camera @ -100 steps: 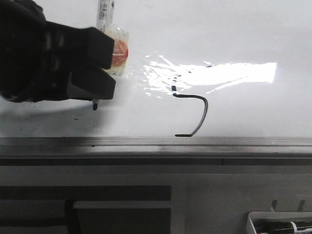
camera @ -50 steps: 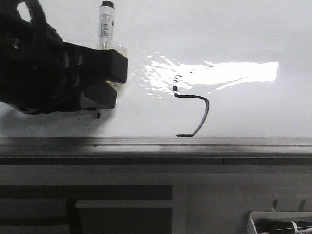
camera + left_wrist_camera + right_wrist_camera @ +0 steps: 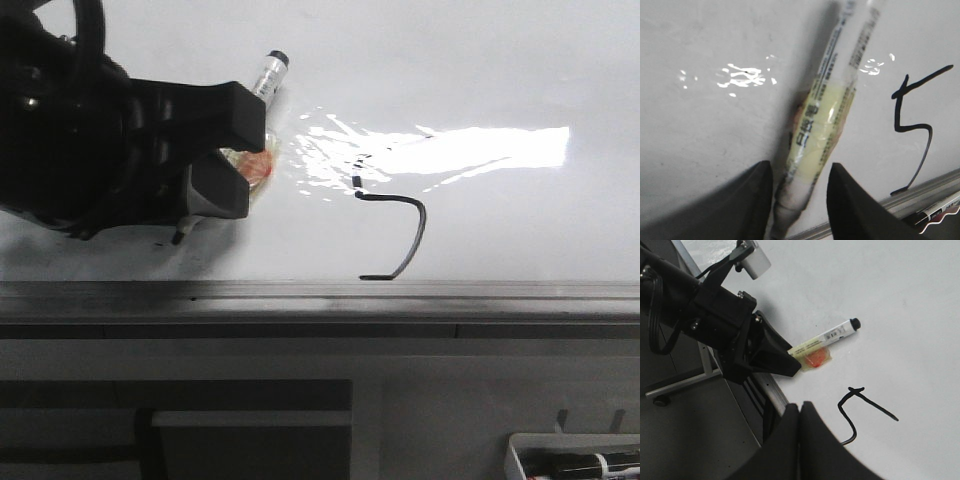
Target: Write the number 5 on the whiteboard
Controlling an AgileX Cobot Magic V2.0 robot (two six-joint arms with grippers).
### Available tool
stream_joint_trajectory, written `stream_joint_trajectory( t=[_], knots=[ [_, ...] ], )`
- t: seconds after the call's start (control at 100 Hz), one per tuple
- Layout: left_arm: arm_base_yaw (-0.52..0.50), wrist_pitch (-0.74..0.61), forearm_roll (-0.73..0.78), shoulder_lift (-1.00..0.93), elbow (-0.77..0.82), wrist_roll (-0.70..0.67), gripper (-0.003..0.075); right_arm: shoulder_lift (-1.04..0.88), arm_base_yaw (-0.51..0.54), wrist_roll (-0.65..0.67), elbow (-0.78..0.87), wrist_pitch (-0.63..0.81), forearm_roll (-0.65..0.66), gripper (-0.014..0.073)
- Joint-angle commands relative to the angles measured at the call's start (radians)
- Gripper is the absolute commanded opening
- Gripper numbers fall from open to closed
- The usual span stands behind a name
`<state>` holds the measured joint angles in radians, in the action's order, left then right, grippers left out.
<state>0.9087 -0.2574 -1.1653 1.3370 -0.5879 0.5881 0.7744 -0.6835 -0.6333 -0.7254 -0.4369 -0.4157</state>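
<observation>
The number 5 (image 3: 400, 235) is drawn in thin black line on the glossy whiteboard (image 3: 500, 60), near its front rail; it also shows in the left wrist view (image 3: 912, 130) and the right wrist view (image 3: 855, 410). The marker (image 3: 268, 72), wrapped in yellowish tape with a red patch (image 3: 255, 165), lies tilted on the board left of the 5. My left gripper (image 3: 235, 160) is open, its jaws apart either side of the marker's tip end (image 3: 805, 180) without clamping it. My right gripper (image 3: 800, 412) is shut and empty above the board's edge.
A grey aluminium rail (image 3: 400, 292) runs along the board's front edge. A white tray (image 3: 575, 460) with markers sits below at the right. A bright glare patch (image 3: 470, 150) lies behind the 5.
The marker has tipped from upright to leaning over to the right, down onto the board. My left gripper's jaws have let go of it and stay around its lower end.
</observation>
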Motion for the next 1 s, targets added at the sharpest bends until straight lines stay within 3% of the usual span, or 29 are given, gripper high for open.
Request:
stream_joint_trajectory(
  t=[0.0,0.09,0.24,0.37,0.55,0.81,0.93,0.99],
  knots=[
    [-0.013,-0.102,-0.023,0.002,-0.014,-0.007,0.0285,-0.008,0.006,0.002,-0.027,0.057,-0.022,-0.0061],
    [-0.013,-0.102,-0.023,0.002,-0.014,-0.007,0.0304,-0.008,0.006,0.002,-0.027,0.056,-0.027,-0.0061],
    [-0.013,-0.104,-0.023,0.002,-0.014,-0.007,0.0475,-0.008,0.006,0.002,-0.027,0.053,-0.033,-0.0061],
    [-0.013,-0.113,-0.023,-0.001,-0.014,-0.007,0.054,-0.008,0.006,0.002,-0.027,0.053,-0.035,-0.0061],
    [-0.013,-0.07,0.011,-0.066,-0.04,-0.003,0.054,-0.008,0.006,0.002,-0.027,0.053,-0.035,-0.0061],
    [0.058,-0.01,0.157,-0.305,-0.035,0.011,0.0523,-0.059,0.006,0.002,-0.006,0.091,-0.033,-0.0061],
    [0.062,-0.021,0.158,-0.421,0.018,0.062,0.0417,-0.125,0.006,0.002,0.047,0.131,-0.014,-0.0061],
    [0.062,-0.026,0.158,-0.484,0.055,0.097,0.0305,-0.172,0.006,0.002,0.097,0.155,-0.007,-0.0061]
  ],
)
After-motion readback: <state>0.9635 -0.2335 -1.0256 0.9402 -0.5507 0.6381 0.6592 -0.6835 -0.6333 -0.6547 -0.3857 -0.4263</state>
